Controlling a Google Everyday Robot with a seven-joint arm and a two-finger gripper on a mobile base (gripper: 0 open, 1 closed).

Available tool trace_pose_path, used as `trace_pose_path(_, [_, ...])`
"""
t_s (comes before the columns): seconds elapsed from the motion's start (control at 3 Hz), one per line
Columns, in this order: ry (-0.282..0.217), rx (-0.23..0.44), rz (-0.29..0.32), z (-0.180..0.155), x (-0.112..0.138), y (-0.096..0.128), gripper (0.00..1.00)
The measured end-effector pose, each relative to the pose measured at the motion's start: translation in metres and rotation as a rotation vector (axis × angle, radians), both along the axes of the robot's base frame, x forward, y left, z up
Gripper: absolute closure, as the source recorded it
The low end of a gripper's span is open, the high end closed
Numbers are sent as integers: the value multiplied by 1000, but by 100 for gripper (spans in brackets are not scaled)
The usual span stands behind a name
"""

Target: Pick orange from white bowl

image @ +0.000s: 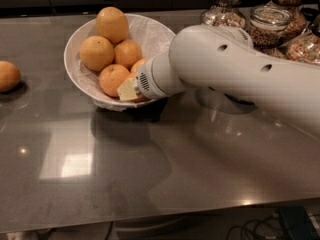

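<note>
The white bowl (82, 74) with a crinkled lining stands at the back left of the table. It holds several oranges: a larger, yellower one (112, 24) on top, one at the left (96, 53), one in the middle (128, 51) and one at the front (112, 79). My gripper (129, 89) reaches into the bowl's front right side, against the front orange. It partly hides another orange (140, 64) behind it. The thick white arm (225, 74) comes in from the right and covers the bowl's right rim.
A lone orange (7, 75) lies on the table at the far left edge. Glass jars of cereal (265, 26) stand at the back right, behind the arm. The grey reflective table (150, 174) stretches to the front.
</note>
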State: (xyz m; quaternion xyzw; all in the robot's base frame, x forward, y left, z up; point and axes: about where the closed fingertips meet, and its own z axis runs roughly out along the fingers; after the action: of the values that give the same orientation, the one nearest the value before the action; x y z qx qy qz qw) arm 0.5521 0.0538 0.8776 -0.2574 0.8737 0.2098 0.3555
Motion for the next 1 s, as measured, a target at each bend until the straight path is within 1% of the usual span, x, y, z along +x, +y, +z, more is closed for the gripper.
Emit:
trace_pose_path(0.33, [0, 0, 0, -1, 0, -1, 100])
trace_pose_path(0.67, [-19, 1, 23, 6, -1, -1, 100])
trace_pose_path(1.0, [-61, -2, 77, 25, -3, 1, 100])
